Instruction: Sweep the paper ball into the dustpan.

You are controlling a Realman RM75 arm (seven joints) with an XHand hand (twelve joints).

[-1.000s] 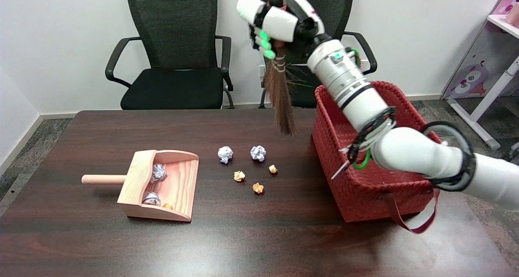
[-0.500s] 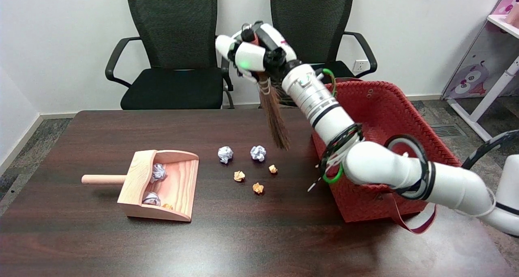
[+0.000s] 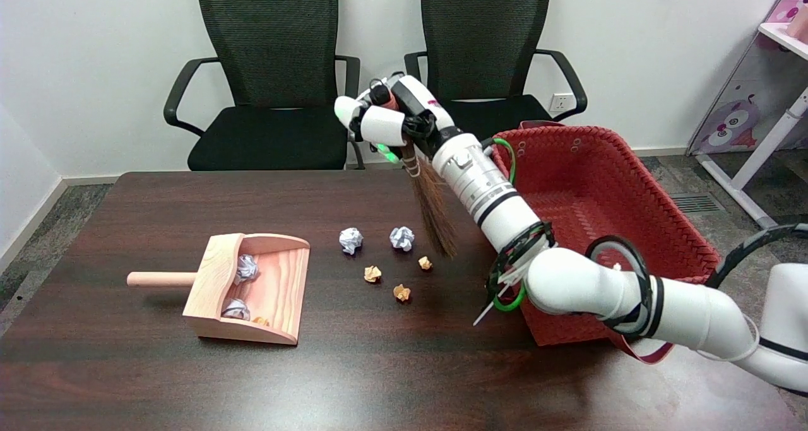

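Note:
My right hand (image 3: 388,118) grips the handle of a small brown broom (image 3: 434,211), whose bristles hang down to just right of the loose paper balls. Two white paper balls (image 3: 351,240) (image 3: 401,237) lie mid-table, with three small orange ones (image 3: 372,274) (image 3: 401,292) (image 3: 425,263) in front of them. The broom tip ends close to the rightmost orange ball. A wooden dustpan (image 3: 252,286) lies to the left, mouth facing right, with two white balls (image 3: 246,268) and an orange scrap inside.
A red woven basket (image 3: 593,185) stands at the right of the dark table (image 3: 379,368), partly behind my forearm. Two black office chairs (image 3: 271,77) stand behind the far edge. A pink-and-white shelf unit is at the far right.
My right hand has come down and leftward with the broom; the bristle tip now hangs near the rightmost balls. The balls and dustpan have not moved.

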